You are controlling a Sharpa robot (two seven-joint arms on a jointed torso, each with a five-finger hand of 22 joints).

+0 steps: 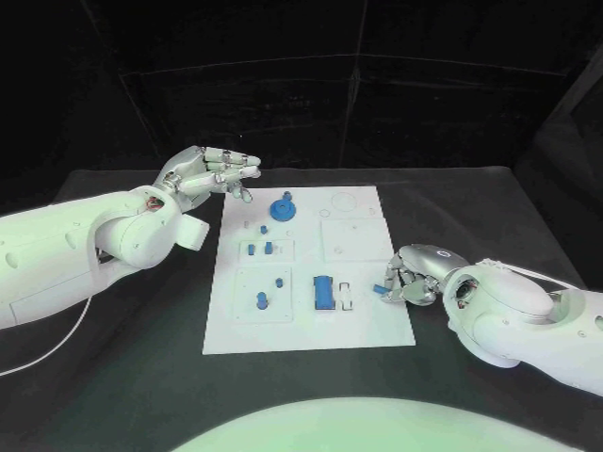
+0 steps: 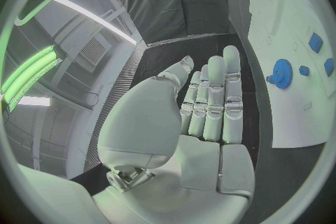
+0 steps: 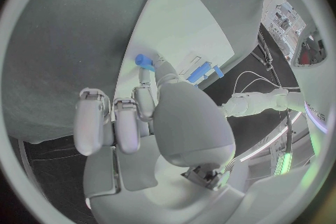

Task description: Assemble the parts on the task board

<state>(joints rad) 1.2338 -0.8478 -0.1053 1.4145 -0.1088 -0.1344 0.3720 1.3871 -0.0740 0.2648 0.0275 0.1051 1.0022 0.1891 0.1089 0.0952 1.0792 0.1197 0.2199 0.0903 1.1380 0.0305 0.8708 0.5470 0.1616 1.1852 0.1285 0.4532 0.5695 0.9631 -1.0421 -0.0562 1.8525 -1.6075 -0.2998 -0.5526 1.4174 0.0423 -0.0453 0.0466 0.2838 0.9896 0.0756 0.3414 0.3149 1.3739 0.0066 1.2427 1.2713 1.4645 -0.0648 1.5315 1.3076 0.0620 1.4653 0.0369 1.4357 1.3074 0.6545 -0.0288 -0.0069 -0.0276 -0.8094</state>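
Fingers of the right hand (image 1: 408,280) are pinching a small blue part (image 3: 144,60) at the task board's (image 1: 363,325) edge, while the left hand (image 1: 209,173) is hovering released, fingers straight, beside a blue gear (image 1: 285,208).

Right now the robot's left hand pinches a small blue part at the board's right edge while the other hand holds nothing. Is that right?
Not quite: it is the right hand that pinches the small blue part at the task board's right edge, as the head view shows. The left hand holds nothing.
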